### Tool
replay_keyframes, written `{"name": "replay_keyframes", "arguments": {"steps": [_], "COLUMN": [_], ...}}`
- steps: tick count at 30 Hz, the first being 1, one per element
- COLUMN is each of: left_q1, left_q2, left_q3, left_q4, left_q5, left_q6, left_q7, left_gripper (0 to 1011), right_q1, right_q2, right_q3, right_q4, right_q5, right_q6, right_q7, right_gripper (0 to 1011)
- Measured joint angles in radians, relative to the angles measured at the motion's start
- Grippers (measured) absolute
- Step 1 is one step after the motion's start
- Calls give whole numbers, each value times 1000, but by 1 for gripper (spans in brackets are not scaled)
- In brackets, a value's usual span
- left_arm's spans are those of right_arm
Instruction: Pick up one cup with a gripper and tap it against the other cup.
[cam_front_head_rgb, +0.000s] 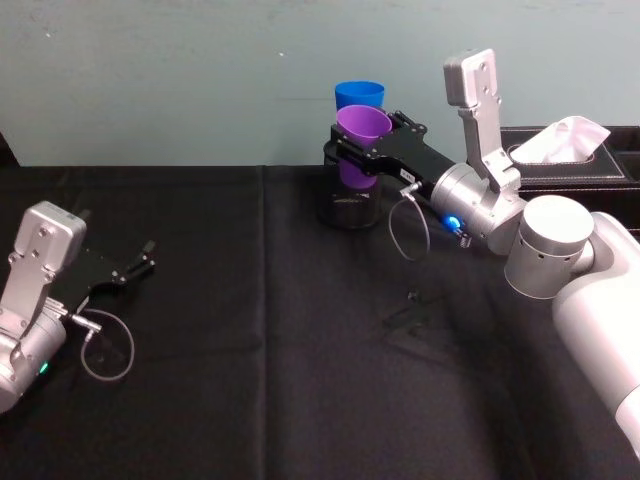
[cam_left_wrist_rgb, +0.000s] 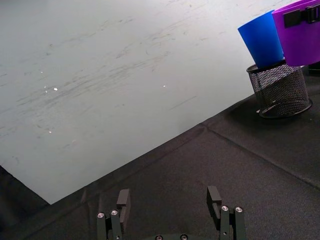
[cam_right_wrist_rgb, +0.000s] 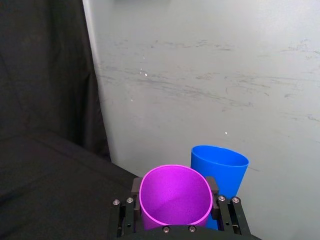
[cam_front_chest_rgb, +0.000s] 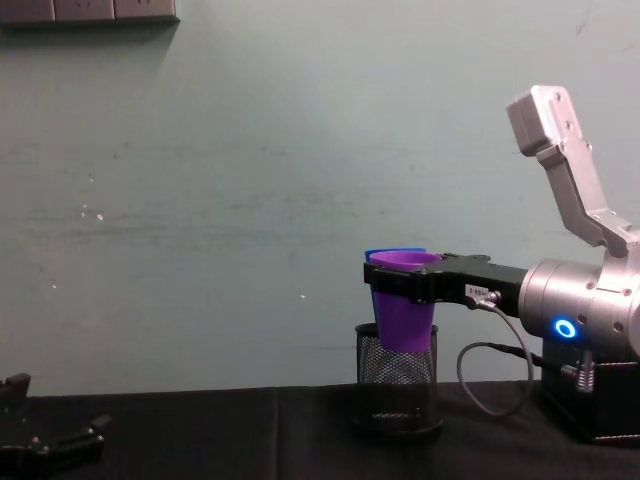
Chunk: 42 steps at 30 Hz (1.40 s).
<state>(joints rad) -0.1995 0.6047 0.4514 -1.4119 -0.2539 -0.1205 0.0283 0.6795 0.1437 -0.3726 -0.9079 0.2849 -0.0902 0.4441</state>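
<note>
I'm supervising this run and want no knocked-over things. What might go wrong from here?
The blue cup stands in the mesh holder, perched high; a firm tap may tip it or topple the holder.
The purple cup hangs with its base close to the holder's rim and might snag it.
The right gripper clamps the smooth, tapered purple cup near its rim, so it may slip on contact.
The left gripper rests open, far left.

The purple cup (cam_front_head_rgb: 362, 126) and blue cup (cam_front_head_rgb: 358, 95) are smooth, faintly glossy plastic, the pen holder (cam_left_wrist_rgb: 280, 92) black wire mesh, the table (cam_front_head_rgb: 250, 350) covered in matt black cloth.
</note>
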Motion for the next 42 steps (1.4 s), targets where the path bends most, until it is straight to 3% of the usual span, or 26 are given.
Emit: {"name": "replay_keyframes", "arguments": {"steps": [42], "left_q1": [0], "left_q2": [0], "left_q3": [0], "left_q4": [0], "left_q5": [0], "left_q6": [0], "left_q7": [0], "left_gripper": [1000], "right_q1": [-1], "right_q2": [1], "right_q3": [-1], "right_q4": [0], "right_q5": [0], "right_q6": [1], "right_q7": [-2], "right_gripper": [751]}}
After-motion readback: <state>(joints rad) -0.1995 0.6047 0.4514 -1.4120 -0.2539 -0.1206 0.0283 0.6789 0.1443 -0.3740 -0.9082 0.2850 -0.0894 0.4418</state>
